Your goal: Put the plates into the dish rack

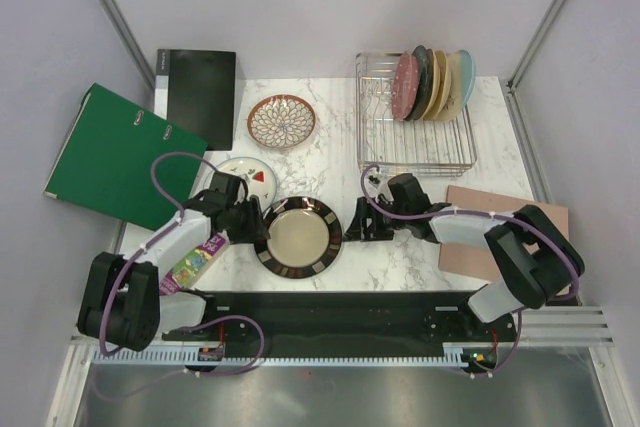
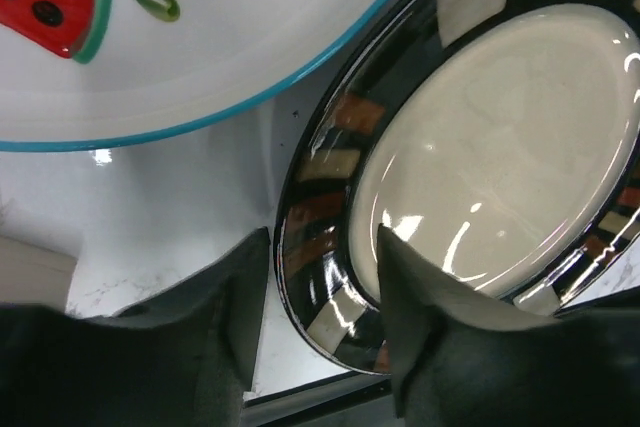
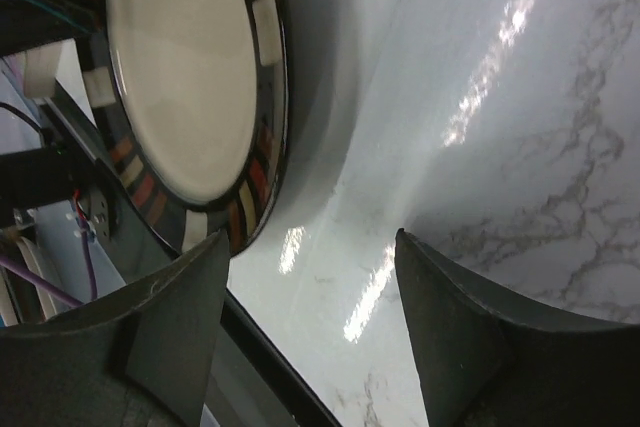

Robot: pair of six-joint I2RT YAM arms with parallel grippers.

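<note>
— Dark-rimmed plate [image 1: 298, 237] with the cream middle?
— Flat on the table [image 1: 330, 162], near the front, right between the two grippers.
— Left gripper [image 2: 325, 247]?
— Partly open. One finger [image 2: 235, 337] outside the rim, the other over the cream part, rim in the gap. No squeeze to see.
— Right gripper [image 3: 312, 247]?
— Wide open, nothing in it. Low over the table, just beside the plate's right edge.
— Other plates?
— White plate with red fruit [image 1: 248, 177] flat, near the dark-rimmed one, just behind the left gripper. Brown plate with white petals [image 1: 281, 120] flat too, farther back. Pink dotted plate [image 1: 405, 87] standing up in the dish rack [image 1: 415, 152], next to a plain dark plate [image 1: 421, 75], a cream plate [image 1: 443, 87] and a teal plate [image 1: 467, 72].
— And the rack?
— Back right on the table.
— Anything else?
— Green folder [image 1: 110, 157] and black folder [image 1: 197, 95] at the back left. Tan board [image 1: 470, 195] under the right arm.
</note>
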